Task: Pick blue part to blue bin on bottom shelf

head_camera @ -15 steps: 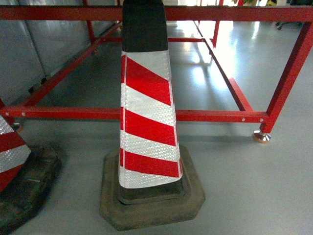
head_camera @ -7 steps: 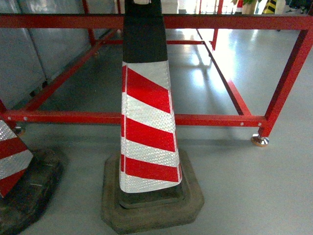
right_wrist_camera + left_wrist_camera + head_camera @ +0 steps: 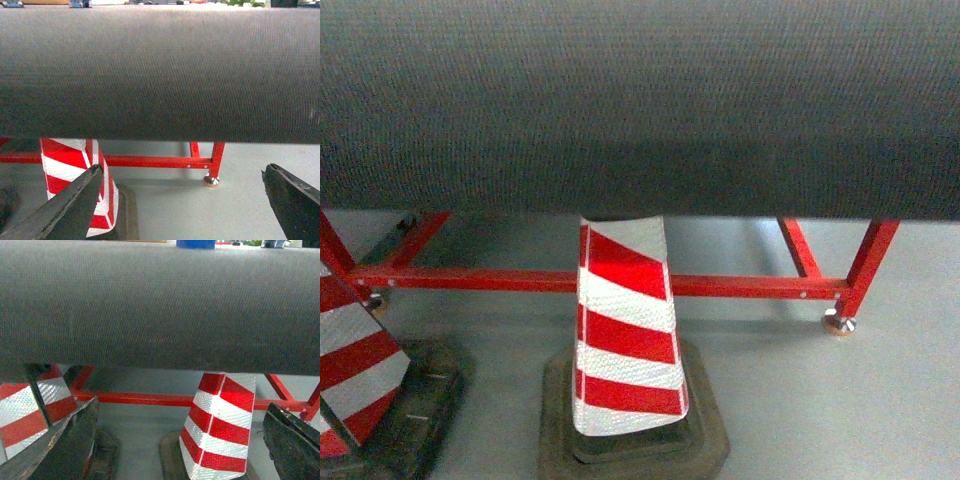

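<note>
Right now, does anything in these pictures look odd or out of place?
Yes. A broad dark textured surface fills the upper half of every view, hiding most of the scene. Below it show only striped traffic cones and a red frame on the floor. No shelf or bin is visible.

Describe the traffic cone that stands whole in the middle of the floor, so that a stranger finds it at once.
Find the dark grey surface that fills the upper half of the head view, with the red frame under it. In front of the frame's low bar stands the middle cone, red and white striped, on a dark base. Unlike the left cone, cut off by the picture's edge, its base shows almost whole.
</note>
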Motion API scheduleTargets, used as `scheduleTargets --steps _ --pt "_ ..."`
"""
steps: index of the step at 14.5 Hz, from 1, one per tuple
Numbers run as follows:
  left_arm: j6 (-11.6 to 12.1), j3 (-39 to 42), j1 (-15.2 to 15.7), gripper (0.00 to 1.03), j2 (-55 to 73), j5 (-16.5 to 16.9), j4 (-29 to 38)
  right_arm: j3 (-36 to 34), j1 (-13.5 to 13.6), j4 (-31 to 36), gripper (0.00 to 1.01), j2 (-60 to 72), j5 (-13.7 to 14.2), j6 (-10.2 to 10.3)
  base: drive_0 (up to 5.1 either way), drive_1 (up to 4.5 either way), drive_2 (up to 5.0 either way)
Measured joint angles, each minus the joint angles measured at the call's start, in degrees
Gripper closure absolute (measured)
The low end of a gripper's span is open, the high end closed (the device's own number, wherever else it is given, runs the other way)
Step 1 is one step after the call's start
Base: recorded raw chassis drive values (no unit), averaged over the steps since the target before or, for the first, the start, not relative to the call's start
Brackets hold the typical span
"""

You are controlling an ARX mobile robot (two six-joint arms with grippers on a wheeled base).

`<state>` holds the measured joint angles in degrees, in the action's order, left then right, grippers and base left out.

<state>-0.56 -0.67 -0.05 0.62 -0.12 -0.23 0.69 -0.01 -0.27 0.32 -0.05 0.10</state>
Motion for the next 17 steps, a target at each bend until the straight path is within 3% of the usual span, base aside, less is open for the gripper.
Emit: scheduleTargets --steps 17 --pt "0.6 0.0 0.0 0.05 0.0 0.2 0.2 0.0 0.0 0.2 0.03 0.0 0.0 0.1 0.0 0.0 0.0"
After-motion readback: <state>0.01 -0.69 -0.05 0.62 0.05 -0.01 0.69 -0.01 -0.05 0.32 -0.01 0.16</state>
